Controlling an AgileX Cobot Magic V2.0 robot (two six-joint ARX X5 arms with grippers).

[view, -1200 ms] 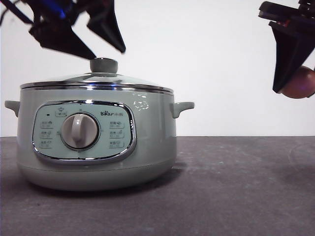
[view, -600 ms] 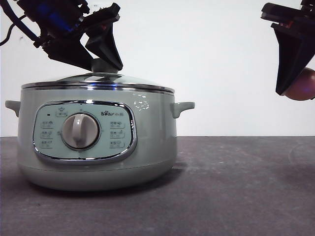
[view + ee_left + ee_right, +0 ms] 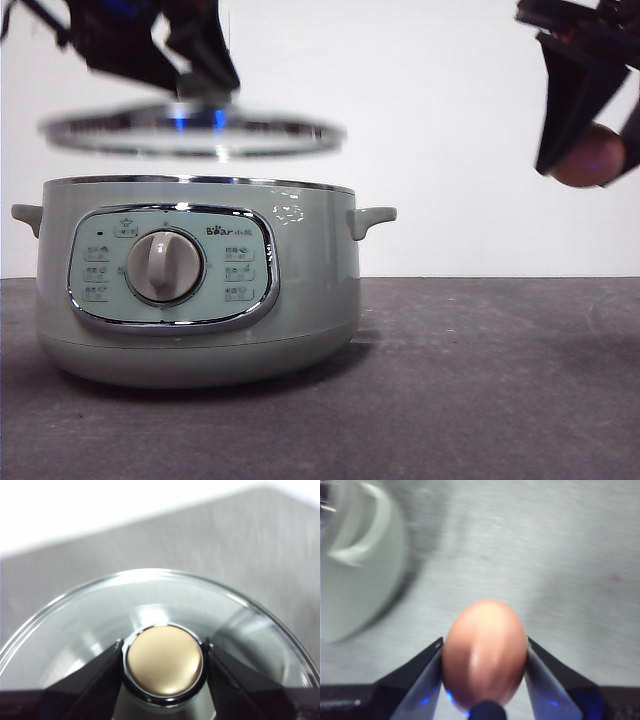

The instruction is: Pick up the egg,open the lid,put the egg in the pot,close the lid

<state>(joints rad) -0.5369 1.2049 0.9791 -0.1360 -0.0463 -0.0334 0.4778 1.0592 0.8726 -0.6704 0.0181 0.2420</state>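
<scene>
The pale sage-green pot (image 3: 195, 280) stands on the dark table at the left, open at the top. The glass lid (image 3: 190, 133) hangs level a little above the pot's rim, blurred by motion. My left gripper (image 3: 200, 85) is shut on the lid's round knob (image 3: 164, 660), with the glass lid (image 3: 90, 625) spread beneath it. My right gripper (image 3: 590, 150) is high at the right edge, shut on the reddish-brown egg (image 3: 590, 155). The egg (image 3: 485, 652) sits between the jaws, with the pot (image 3: 355, 565) off to one side below.
The dark grey table (image 3: 480, 380) runs to the right of the pot. A plain white wall stands behind. The pot has two small side handles (image 3: 370, 220).
My left gripper closed down on the lid's knob and has lifted the lid off the pot. My right gripper with the egg has moved slightly up and left.
</scene>
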